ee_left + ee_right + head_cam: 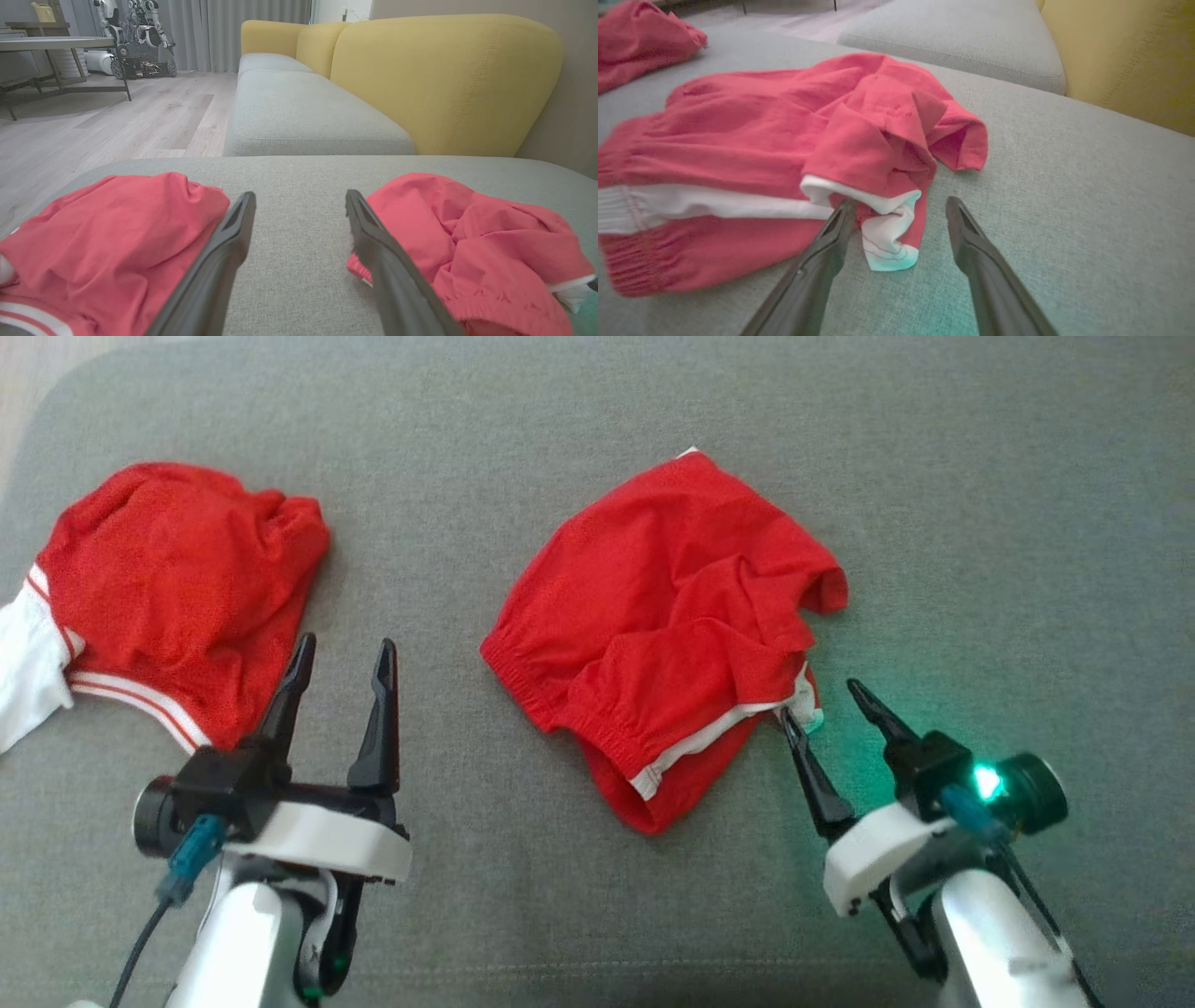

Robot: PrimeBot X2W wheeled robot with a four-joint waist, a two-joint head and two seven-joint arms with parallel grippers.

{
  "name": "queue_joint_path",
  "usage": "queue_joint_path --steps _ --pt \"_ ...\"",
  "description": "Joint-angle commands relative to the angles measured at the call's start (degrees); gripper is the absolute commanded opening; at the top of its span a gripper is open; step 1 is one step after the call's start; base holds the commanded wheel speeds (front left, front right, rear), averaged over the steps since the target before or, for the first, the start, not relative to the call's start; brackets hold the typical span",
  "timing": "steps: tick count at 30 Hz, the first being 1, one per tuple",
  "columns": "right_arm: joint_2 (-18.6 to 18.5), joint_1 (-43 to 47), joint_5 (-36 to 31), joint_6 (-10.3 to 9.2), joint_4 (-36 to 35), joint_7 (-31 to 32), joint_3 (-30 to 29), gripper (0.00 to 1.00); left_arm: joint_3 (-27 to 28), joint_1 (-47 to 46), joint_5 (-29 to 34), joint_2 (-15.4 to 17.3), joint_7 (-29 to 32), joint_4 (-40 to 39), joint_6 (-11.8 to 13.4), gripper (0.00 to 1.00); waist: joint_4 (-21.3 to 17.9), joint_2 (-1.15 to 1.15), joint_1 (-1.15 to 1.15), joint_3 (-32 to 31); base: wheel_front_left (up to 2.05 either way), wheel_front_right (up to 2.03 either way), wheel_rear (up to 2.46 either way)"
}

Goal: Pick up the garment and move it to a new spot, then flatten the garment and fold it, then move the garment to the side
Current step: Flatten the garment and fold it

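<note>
The right claw (822, 700) is seen spread wide with nothing clamped, its fingers kept low over the grey cushion (597, 411). The red garment (663, 616) lies crumpled just ahead of it and off to its inner side. A white hem corner (889, 242) is found right at the tip of the inner finger, touching it or very nearly, while the outer finger is left over bare cushion. Fabric is bunched and doubled over at that corner, and a white band is exposed along the near edge. So the garment is judged to be at its spot but not yet flattened. The wide opening beside that corner is read as a claw placed ready for a hold on an edge, from which the cloth could be drawn out flat.

The left claw (344, 642) is held equally wide and empty, fingers pointed forward over open cushion. The garment's gathered waistband is seen just off its right finger, apart from it. A second red garment (168, 588), trimmed in white, lies close by on this claw's outer side; whether it is in play cannot be settled. A claw at each side is what spreading will call for, and a pinch through both layers is to be guarded against.
</note>
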Motion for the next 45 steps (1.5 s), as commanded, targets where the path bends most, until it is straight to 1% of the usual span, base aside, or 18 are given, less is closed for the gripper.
queue_joint_path --steps 1,6,7,11,15,22,27,38,43,45 --pt "0.85 1.16 1.64 -0.04 -3.6 -0.4 0.83 1.0 2.66 -0.8 0.41 0.52 -0.45 -1.38 -0.27 1.0 -0.49 0.0 0.0 -0.78 0.0 0.0 0.0" --pt "0.86 6.05 4.94 -0.04 -10.58 0.07 -0.68 1.0 3.25 0.89 0.5 0.81 -0.45 -0.89 0.24 1.0 -1.2 0.0 0.0 -2.38 0.0 0.0 0.0" --pt "0.86 6.05 4.94 -0.04 -10.58 0.07 -0.68 1.0 3.25 0.89 0.5 0.81 -0.45 -0.89 0.24 1.0 -1.2 0.0 0.0 -2.38 0.0 0.0 0.0" --pt "0.86 8.26 7.67 -0.04 -15.94 -1.36 -3.74 1.0 3.8 2.5 0.14 1.02 -0.45 -0.86 0.82 1.0 -1.74 0.0 0.0 -3.71 0.0 0.0 0.0" --pt "0.87 8.6 8.85 -0.04 -18.74 -2.48 -7.0 1.0 4.01 4.16 -0.27 1.16 -0.03 -1.43 1.38 1.0 -2.08 0.0 0.0 -5.18 0.0 0.0 0.0" --pt "0.87 9.48 8.55 -0.04 -20.57 -2.16 -10.08 1.0 3.33 7.65 -0.31 1.31 1.51 -3.36 2.32 1.0 -2.31 0.0 0.0 -7.55 0.0 0.0 0.0" --pt "0.87 10.5 8.37 -0.04 -21.6 -1.49 -10.16 1.0 2.77 9.01 -0.36 1.45 2.4 -4.43 2.61 1.0 -2.22 0.0 0.0 -7.93 0.0 0.0 0.0" --pt "0.87 10.94 8.39 -0.04 -22.08 -1.02 -9.95 1.0 2.11 8.55 -0.28 1.84 2.91 -5.22 3.0 1.0 -1.56 0.0 0.0 -7.84 0.0 0.0 0.0" --pt "0.87 11.02 8.34 -0.04 -21.92 -1.03 -9.92 1.0 1.38 7.51 -0.38 1.48 2.67 -5.39 2.76 1.0 -1.18 0.0 0.0 -7.8 0.0 0.0 0.0" --pt "0.87 10.9 8.2 -0.04 -21.98 -1.04 -9.85 1.0 0.54 6.8 -0.53 1.27 2.95 -5.29 2.08 1.0 -1.04 0.0 0.0 -7.64 0.0 0.0 0.0"
